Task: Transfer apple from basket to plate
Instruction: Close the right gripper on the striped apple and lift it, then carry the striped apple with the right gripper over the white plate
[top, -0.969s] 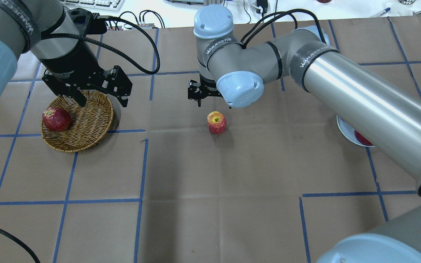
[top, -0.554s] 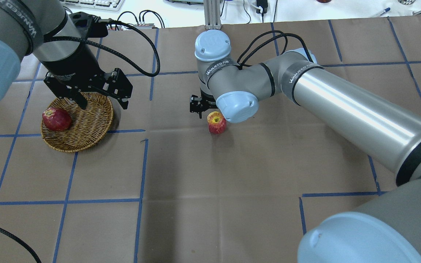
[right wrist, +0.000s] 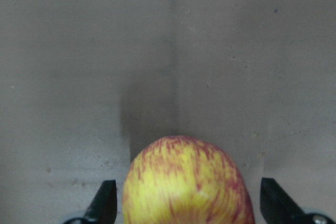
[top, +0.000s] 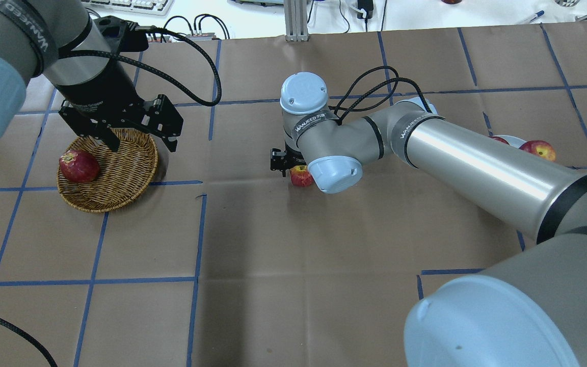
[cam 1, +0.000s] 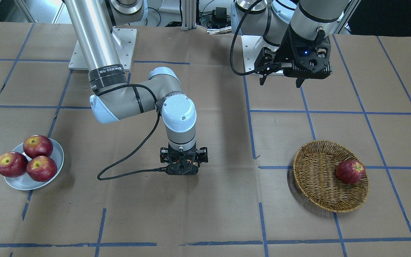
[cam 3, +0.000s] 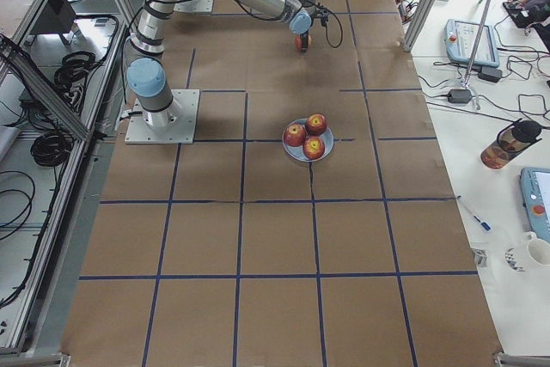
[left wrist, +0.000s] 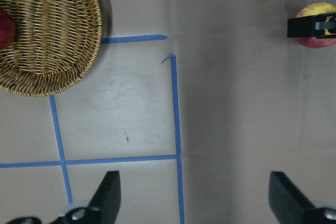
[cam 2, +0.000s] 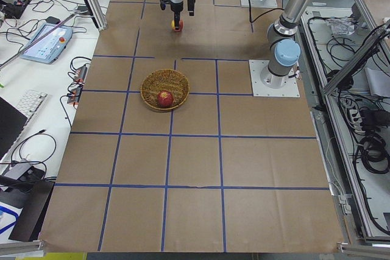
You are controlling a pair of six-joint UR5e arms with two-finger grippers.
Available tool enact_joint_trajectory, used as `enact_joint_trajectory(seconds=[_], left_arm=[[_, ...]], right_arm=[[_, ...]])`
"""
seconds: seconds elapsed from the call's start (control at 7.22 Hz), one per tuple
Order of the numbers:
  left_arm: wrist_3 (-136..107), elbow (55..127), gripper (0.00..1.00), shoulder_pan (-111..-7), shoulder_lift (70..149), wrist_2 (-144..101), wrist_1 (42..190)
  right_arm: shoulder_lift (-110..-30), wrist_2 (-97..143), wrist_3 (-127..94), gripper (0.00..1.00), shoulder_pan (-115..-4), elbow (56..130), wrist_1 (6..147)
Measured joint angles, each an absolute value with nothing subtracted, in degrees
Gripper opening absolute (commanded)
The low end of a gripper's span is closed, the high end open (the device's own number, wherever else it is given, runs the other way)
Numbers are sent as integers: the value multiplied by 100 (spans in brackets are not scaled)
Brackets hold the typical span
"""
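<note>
Change since one second ago: right gripper (right wrist: 190, 205) is descending from above and 11 o'clock of the fruit to table level, and its fingers are now straddling it. Left gripper (top: 143, 143), wicker basket and its contents are keeping their places.

Item 1. Light red apple streaked with yellow (right wrist: 186, 182): is sitting on the brown paper table with blue tape grid (top: 273, 285), at mid-table, outside the basket and well apart from the plate.

Item 2. Right gripper: jaws are standing spread, one finger (right wrist: 107, 200) on each side of the apple, with a thin gap showing at both sides; nothing is gripped yet.

Item 3. Left gripper: is hovering with jaws wide and empty high over bare table to the side of the basket.

Item 4. Round brown woven wicker basket (top: 125, 168): is lying at 9 o'clock of the apple and holding one dark red apple (top: 78, 166).

Item 5. Round pale grey-white plate (cam 1: 20, 182): is lying at about 3 o'clock of the apple in the overhead view and carrying three dark red apples (cam 1: 30, 157).

Step in hand, as judged: pre-grasp on the apple at a halfway point. Next move is calling for closing on its widest girth, lifting clear, then carrying it toward 3 o'clock to whatever bare room the crowded plate offers.
</note>
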State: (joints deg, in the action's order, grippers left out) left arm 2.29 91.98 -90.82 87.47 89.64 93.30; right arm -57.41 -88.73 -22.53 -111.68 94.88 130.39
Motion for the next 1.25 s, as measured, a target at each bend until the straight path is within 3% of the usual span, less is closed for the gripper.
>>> enact_joint_trajectory(seconds=[0.14, 0.28, 0.83, 1.25], left_arm=[[227, 9201, 99, -9082, 8745, 8963, 9327], [223, 9200, 99, -9084, 8745, 8959, 9326], [220, 9200, 99, -9088, 8738, 8965, 9337], [220, 9197, 99, -9088, 8729, 8965, 9365]], right_arm=[[-5737, -8878, -2252, 48, -11165, 9442, 13048], [-5736, -8884, -2249, 46, -11161, 9368, 13047], [-5933, -8881, -2181, 46, -10977, 9013, 12723], [-6846, -8883, -733, 46, -9882, 8919, 11262]])
